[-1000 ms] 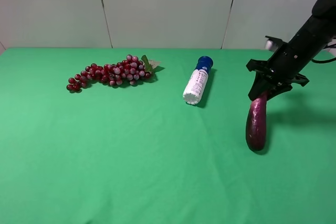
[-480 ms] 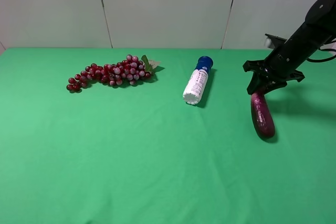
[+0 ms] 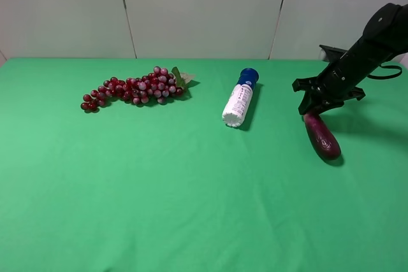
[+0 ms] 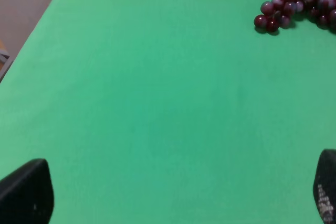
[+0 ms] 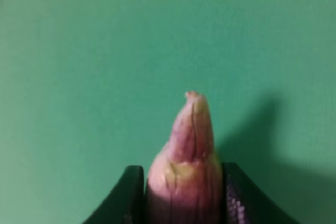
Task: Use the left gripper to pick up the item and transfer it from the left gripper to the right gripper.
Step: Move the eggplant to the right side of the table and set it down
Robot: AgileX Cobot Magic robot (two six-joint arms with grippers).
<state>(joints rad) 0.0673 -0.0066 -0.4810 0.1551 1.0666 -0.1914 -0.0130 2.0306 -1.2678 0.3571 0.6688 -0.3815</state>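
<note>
The dark purple eggplant [image 3: 322,138] lies slanted on the green cloth at the right, its pale stem end up in my right gripper [image 3: 313,110]. In the right wrist view the pinkish stem [image 5: 188,145] sits tight between the two black fingers of the right gripper [image 5: 184,182], which is shut on it. My left gripper [image 4: 173,198] is out of the exterior high view. In its own view its two fingertips stand far apart over bare green cloth, open and empty.
A red grape bunch [image 3: 134,89] lies at the back left and shows in the left wrist view [image 4: 296,6] too. A white bottle with a blue cap [image 3: 239,100] lies at the back middle. The green table [image 3: 191,195] ends at a white wall behind.
My right gripper has moved back and down with the eggplant. The eggplant hung nearly upright before; now its body has swung to the back right and rests slanted on the cloth.
</note>
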